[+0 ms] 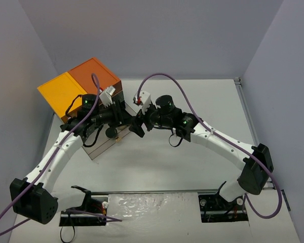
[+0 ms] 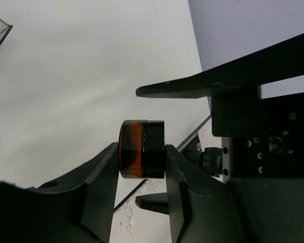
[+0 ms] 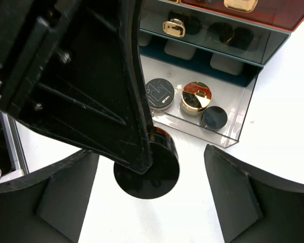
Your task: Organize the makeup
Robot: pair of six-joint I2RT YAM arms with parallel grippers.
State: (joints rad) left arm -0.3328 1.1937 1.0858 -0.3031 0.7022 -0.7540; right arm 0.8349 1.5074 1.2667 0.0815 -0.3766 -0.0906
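A round black compact (image 2: 142, 149) with an amber side sits between my left gripper's (image 2: 141, 154) two fingers, which press on its flat faces; it is held on edge above the white table. In the right wrist view the same compact (image 3: 157, 174) lies between the wide-apart fingers of my open right gripper (image 3: 149, 152), neither finger touching it. One left finger (image 3: 126, 101) crosses in front of it. Beyond stands an open clear drawer (image 3: 243, 114) holding a black compact (image 3: 160, 93), a gold-lidded jar (image 3: 195, 98) and a small black compact (image 3: 214, 117).
The drawer cabinet, with an orange top (image 1: 93, 73) and a yellow top (image 1: 61, 91), stands at the back left, its lowest drawer (image 1: 104, 147) pulled out toward the arms. Shut drawers above have gold handles (image 3: 174, 28). Both wrists meet just right of the cabinet.
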